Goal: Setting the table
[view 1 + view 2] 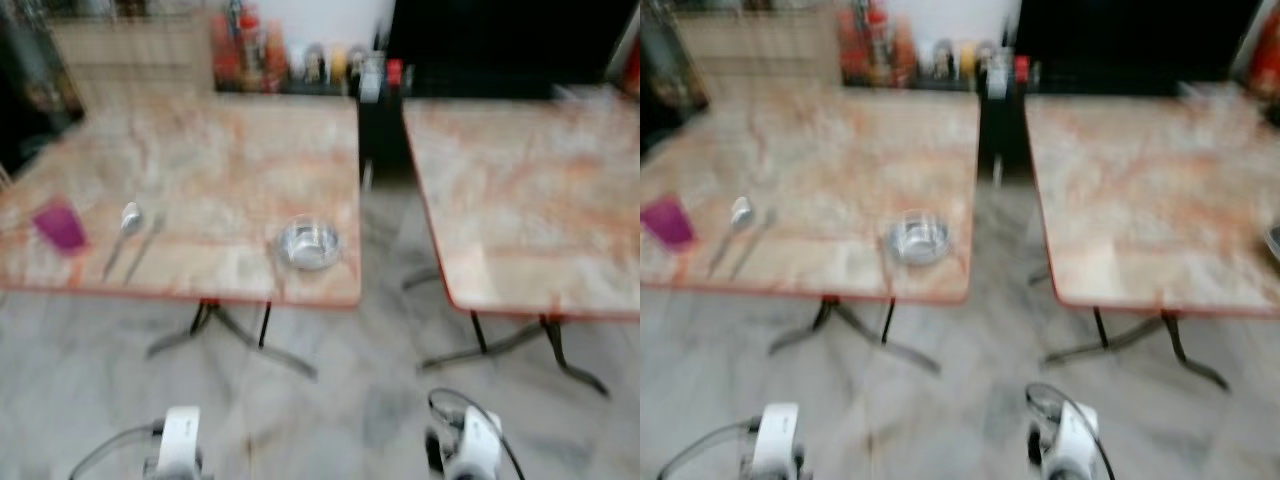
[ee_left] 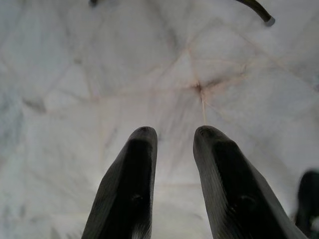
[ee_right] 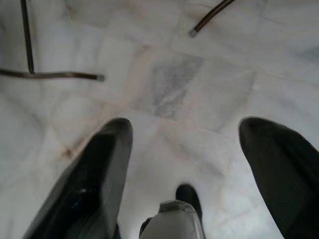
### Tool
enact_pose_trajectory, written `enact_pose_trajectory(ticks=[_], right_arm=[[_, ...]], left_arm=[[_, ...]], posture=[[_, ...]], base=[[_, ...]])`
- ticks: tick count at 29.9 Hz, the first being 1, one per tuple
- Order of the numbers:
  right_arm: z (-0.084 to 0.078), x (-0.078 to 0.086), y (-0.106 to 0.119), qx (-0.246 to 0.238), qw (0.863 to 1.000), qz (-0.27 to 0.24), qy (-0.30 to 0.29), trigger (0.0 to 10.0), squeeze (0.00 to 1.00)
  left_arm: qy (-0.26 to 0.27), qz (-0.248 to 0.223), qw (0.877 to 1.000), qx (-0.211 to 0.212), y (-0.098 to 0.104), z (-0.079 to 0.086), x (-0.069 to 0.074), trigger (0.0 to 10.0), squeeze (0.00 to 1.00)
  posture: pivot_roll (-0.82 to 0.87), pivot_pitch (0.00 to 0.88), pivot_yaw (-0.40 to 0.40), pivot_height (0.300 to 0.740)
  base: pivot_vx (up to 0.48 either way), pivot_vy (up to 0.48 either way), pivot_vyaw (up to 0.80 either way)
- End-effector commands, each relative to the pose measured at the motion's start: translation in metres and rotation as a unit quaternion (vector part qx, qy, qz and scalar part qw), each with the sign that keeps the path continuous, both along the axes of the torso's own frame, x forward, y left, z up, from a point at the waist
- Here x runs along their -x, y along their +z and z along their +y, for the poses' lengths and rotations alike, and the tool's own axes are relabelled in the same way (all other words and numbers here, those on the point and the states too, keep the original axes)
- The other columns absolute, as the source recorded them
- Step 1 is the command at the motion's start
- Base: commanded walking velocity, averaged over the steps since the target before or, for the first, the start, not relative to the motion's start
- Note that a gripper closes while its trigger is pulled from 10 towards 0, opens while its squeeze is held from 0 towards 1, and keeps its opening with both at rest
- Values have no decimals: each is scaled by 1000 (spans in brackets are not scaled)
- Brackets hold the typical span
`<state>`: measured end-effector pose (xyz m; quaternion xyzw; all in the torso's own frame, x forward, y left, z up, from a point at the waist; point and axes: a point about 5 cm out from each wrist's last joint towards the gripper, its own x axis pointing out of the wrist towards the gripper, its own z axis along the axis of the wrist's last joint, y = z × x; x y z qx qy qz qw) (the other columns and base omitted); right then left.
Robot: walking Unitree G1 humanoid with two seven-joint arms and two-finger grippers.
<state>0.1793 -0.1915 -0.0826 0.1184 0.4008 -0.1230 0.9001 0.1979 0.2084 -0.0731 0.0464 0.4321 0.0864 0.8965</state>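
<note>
- Two tools hang low over the pale marble floor (image 2: pixel 75 99), both idle and grasping nothing.
- Left tool (image 2: pixel 172 137): its two black fingers (image 2: pixel 132 184) stand slightly parted, released, pointing down at the floor tiles; a dark table foot tip shows beyond them.
- Right tool (image 3: pixel 184 134): its fingers (image 3: pixel 94 179) are spread wide apart, released, also over bare floor, with thin metal table legs (image 3: pixel 50 75) lying further out.
- Both white wrists show at the near edge of the head views, the left arm (image 1: pixel 180 445) on the left and the right arm (image 1: pixel 470 445) on the right, each trailing a cable; they are well short of the surfaces.
- Left surface (image 1: pixel 220 150): a marble-patterned top with a reddish edge, standing beyond the arms on dark metal legs.
- On it, near its near-right corner, sits a small metal bowl (image 1: pixel 308 244), upright.
- Toward its near-left part lie a spoon (image 1: pixel 127 225) and, just beside it to the right, a thin utensil (image 1: pixel 146 245) too blurred to name.
- Further left, near the left edge, stands a purple cup (image 1: pixel 60 225), apart from the spoon.
- Right surface (image 1: pixel 530 190): a matching top, separated from the left one by a gap of floor.
- Along the far side, behind the left surface, stands a row of bottles and jars (image 1: pixel 290 60), blurred.
- The head views are soft with motion blur, so finer details cannot be told.
</note>
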Motion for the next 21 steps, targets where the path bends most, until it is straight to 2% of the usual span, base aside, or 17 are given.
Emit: enact_pose_trajectory(ticks=[1,12,15,21], right_arm=[[-8,5,-1,7,1000,9,-10,10000,0],[-3,4,-2,9,1000,13,1,10000,0],[-2,3,-2,10,1000,14,4,10000,0],[-2,2,-1,12,1000,9,5,10000,0]], left_arm=[[-6,1,1000,7,-1,-8,-1,10000,0],[-10,7,1000,3,-3,-2,5,10000,0],[-13,9,1000,1,-3,-1,6,10000,0],[-16,9,1000,-1,-3,-1,6,10000,0]], posture=[[-39,0,-2,740],[-29,0,8,740],[-28,0,11,740],[-19,0,7,740]], base=[[262,0,-506],[265,0,0],[264,0,-569],[267,0,0]])
